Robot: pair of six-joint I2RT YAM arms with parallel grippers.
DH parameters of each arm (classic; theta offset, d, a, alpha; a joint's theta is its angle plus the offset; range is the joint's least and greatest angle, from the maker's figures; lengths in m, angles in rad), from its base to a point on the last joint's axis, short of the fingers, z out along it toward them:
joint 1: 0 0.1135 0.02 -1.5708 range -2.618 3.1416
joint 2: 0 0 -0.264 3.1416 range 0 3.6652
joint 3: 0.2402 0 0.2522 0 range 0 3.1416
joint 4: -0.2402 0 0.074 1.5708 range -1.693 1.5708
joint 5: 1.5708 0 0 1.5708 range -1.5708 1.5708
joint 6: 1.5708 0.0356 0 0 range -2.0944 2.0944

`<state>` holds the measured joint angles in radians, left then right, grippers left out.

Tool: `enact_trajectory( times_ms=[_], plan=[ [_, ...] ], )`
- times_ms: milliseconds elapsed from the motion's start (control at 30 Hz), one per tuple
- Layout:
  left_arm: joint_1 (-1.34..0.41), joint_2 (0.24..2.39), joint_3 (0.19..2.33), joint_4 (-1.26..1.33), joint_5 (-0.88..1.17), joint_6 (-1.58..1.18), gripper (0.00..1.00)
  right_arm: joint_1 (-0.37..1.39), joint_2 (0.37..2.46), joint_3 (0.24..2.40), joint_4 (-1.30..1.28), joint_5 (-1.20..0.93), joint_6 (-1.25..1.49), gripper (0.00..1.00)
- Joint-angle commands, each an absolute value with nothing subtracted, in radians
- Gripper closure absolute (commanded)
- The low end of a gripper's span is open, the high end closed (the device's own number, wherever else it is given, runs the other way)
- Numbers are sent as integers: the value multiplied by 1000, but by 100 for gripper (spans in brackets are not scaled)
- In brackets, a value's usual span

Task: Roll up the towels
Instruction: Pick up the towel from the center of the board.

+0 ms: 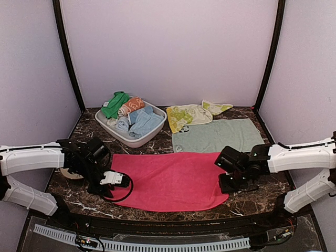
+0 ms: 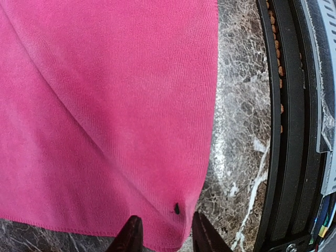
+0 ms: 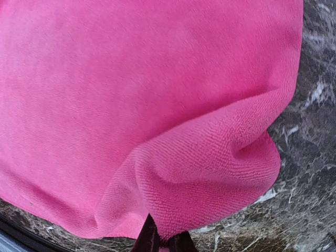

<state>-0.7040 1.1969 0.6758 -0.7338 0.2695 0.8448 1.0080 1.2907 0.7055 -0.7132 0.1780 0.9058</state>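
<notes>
**Q:** Marble table (image 1: 252, 202), seen from above: what lay between the two arms?

**A:** The pink towel (image 1: 173, 181) was spread flat from one gripper to the other. The mint towel (image 1: 220, 135) and the yellow towel (image 1: 189, 114) lay beyond them.

**Q:** And the grips?

**A:** The right gripper (image 3: 164, 242) was clamped on a raised fold of the pink towel. The left gripper (image 2: 164, 239) stood parted over the towel's corner and held nothing.

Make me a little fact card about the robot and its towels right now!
pink towel: spread out on the table, near the arms
left gripper: open, straddling the towel's corner
right gripper: shut on a bunched-up edge of the pink towel
behind it: yellow towel, mint towel, unrolled
tub: holds rolled cloths
</notes>
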Motion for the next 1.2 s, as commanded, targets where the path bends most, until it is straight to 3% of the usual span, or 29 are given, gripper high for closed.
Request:
enact_trajectory(
  times_ms=[0, 167, 533, 900, 1167],
  plan=[
    [-703, 1186, 703, -752, 315, 855, 65, 953, 1319, 794, -773, 182, 845, 100],
    [-709, 1200, 697, -799, 334, 885, 64, 863, 1322, 819, -790, 154, 780, 100],
    [-873, 1194, 611, -749, 263, 855, 85, 753, 1396, 868, -734, 70, 701, 100],
    [-903, 1234, 553, -564, 87, 861, 81, 700, 1461, 900, -700, 31, 651, 100],
    [-903, 1197, 635, -774, 168, 853, 79, 689, 1444, 899, -705, 25, 640, 100]
  ],
)
